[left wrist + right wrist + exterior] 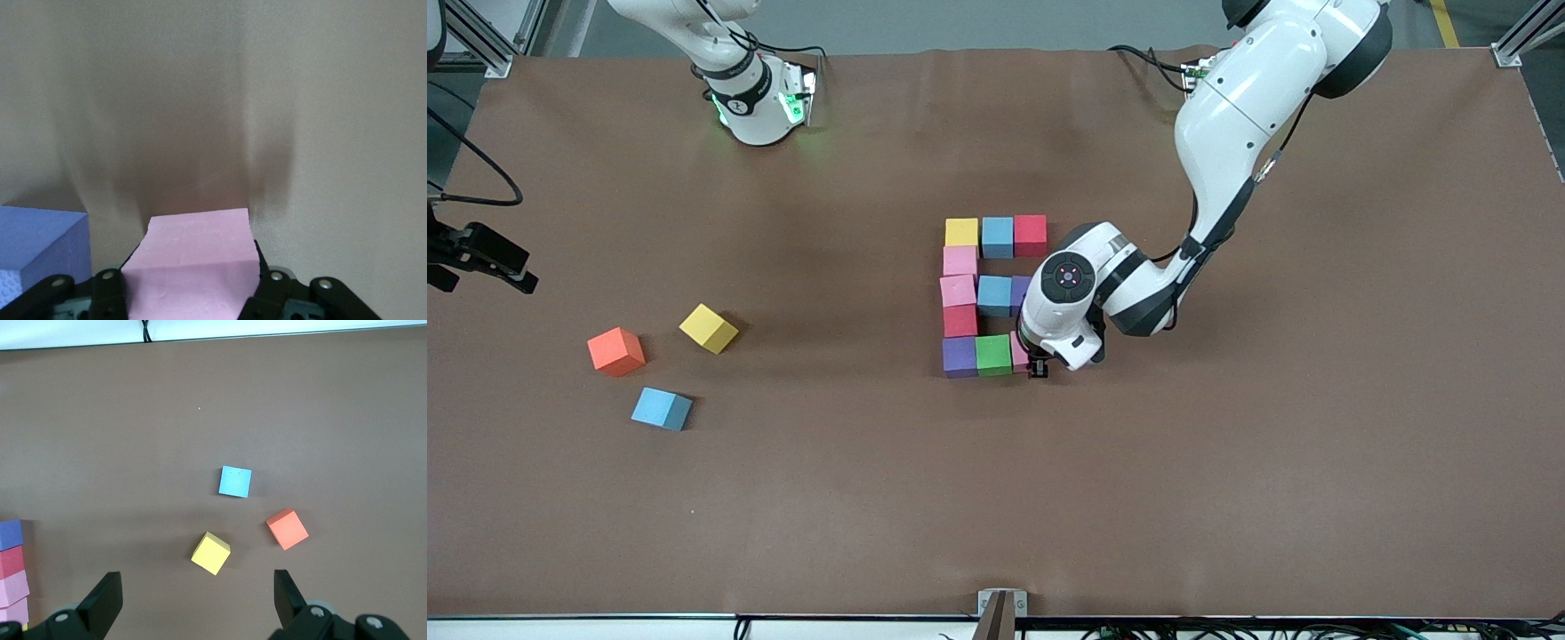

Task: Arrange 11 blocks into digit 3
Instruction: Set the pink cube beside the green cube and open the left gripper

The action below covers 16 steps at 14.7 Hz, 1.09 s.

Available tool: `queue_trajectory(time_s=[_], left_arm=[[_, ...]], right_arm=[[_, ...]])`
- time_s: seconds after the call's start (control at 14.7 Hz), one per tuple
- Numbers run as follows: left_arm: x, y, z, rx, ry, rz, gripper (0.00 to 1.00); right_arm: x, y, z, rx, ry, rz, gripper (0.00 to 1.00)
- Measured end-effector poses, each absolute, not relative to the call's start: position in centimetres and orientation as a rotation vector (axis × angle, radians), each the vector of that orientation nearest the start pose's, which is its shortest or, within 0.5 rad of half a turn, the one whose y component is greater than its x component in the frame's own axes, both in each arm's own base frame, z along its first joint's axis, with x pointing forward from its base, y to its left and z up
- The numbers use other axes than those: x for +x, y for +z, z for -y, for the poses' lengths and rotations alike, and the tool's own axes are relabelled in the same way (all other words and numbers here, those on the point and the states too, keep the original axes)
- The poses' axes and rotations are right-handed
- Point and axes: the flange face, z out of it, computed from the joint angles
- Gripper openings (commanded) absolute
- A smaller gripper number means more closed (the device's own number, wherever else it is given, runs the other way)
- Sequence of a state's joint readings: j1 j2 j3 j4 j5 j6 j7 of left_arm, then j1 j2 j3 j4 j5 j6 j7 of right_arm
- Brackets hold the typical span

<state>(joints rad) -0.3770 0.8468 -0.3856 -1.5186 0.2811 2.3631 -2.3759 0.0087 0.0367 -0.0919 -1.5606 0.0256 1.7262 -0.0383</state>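
Foam cubes forming the digit 3 (985,298) lie mid-table, mirrored like an "E": a yellow, blue and red bar farthest from the front camera, a pink-pink-red column, a blue and purple middle bar, and a purple and green bar nearest the camera. The left gripper (1037,365) is clenched on a small pink foam cube (192,267), held touching the green foam cube (993,354) at that bar's end. The right gripper (197,593), waiting, hangs with its fingers spread wide over three loose foam cubes toward the right arm's end: orange (615,350), yellow (708,327) and light blue (662,408).
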Motion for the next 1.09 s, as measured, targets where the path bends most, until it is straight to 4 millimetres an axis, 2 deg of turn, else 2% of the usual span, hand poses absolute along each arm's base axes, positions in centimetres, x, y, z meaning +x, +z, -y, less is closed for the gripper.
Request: queue_trajectory(time_s=[0.2, 0.27, 0.34, 0.41, 0.48, 0.88, 1.09], left_arm=[[55.0, 19.0, 45.8, -2.298, 0.120, 2.239, 0.25], [55.0, 18.9, 45.8, -2.299, 0.111, 2.238, 0.30], [55.0, 18.9, 45.9, -2.301, 0.101, 2.236, 0.48], [55.0, 18.9, 46.0, -2.304, 0.095, 2.235, 0.78], [55.0, 18.9, 46.0, -2.306, 0.091, 2.233, 1.00], [55.3, 19.4, 46.2, -2.334, 0.075, 2.221, 1.00], [55.9, 21.4, 46.6, -2.354, 0.061, 2.233, 1.00]], right_arm=[[57.9, 62.3, 4.5, -3.120, -0.202, -0.073, 1.00], [57.9, 62.3, 4.5, -3.120, -0.201, -0.073, 1.00], [58.0, 62.3, 4.5, -3.120, -0.201, -0.073, 1.00], [58.0, 62.3, 4.5, -3.120, -0.200, -0.073, 1.00], [58.0, 62.3, 4.5, -3.120, -0.200, -0.073, 1.00], [58.0, 62.2, 4.5, -3.120, -0.200, -0.073, 1.00], [58.0, 62.2, 4.5, -3.120, -0.199, -0.073, 1.00]])
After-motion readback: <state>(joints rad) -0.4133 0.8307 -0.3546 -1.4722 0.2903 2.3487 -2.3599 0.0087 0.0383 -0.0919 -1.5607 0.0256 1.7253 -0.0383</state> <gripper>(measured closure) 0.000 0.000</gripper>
